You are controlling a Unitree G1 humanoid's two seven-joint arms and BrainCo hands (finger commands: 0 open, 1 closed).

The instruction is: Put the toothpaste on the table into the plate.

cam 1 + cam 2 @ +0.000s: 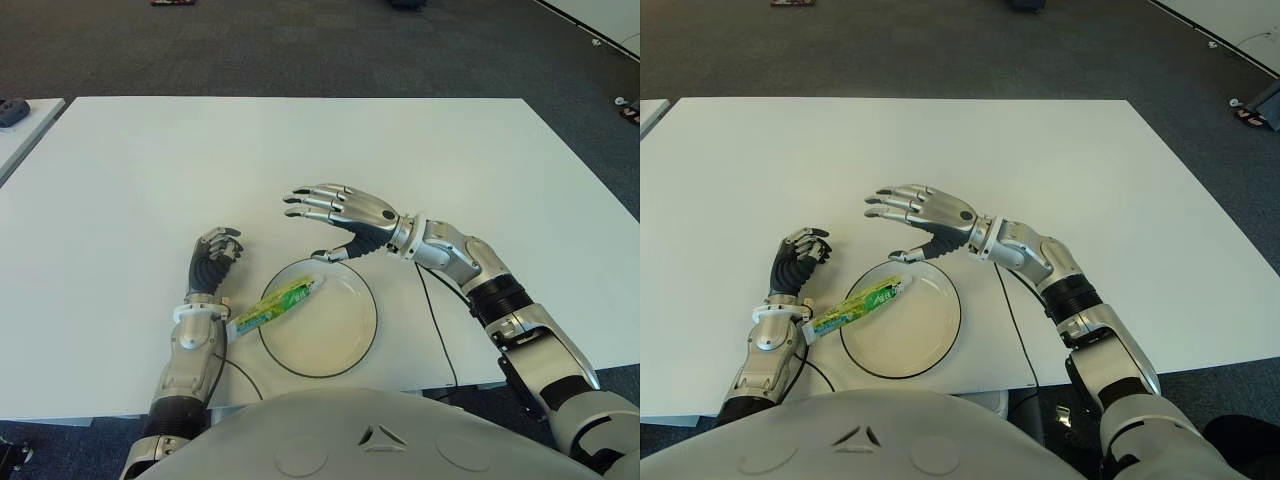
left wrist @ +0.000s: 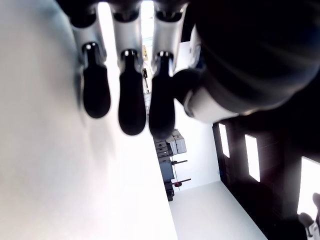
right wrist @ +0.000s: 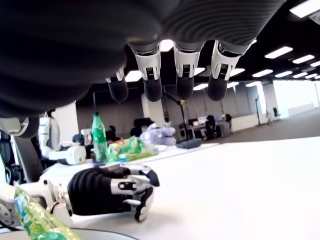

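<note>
A green and yellow toothpaste tube [image 1: 278,303] lies slanted across the left rim of a white plate [image 1: 335,335] with a dark edge. Its cap end is inside the plate and its tail sticks out over the rim towards my left wrist. My right hand [image 1: 305,228] hovers open just beyond the plate's far rim, fingers spread and holding nothing. My left hand [image 1: 215,255] shows left of the plate on the white table [image 1: 300,150], fingers curled and empty. In the right wrist view the toothpaste tube [image 3: 35,220] and the curled left hand [image 3: 110,192] show below my right fingers [image 3: 152,75].
A thin black cable [image 1: 435,330] runs from my right forearm across the table to its front edge. A second white table [image 1: 20,125] with a dark object [image 1: 12,110] stands at the far left. Dark carpet surrounds the table.
</note>
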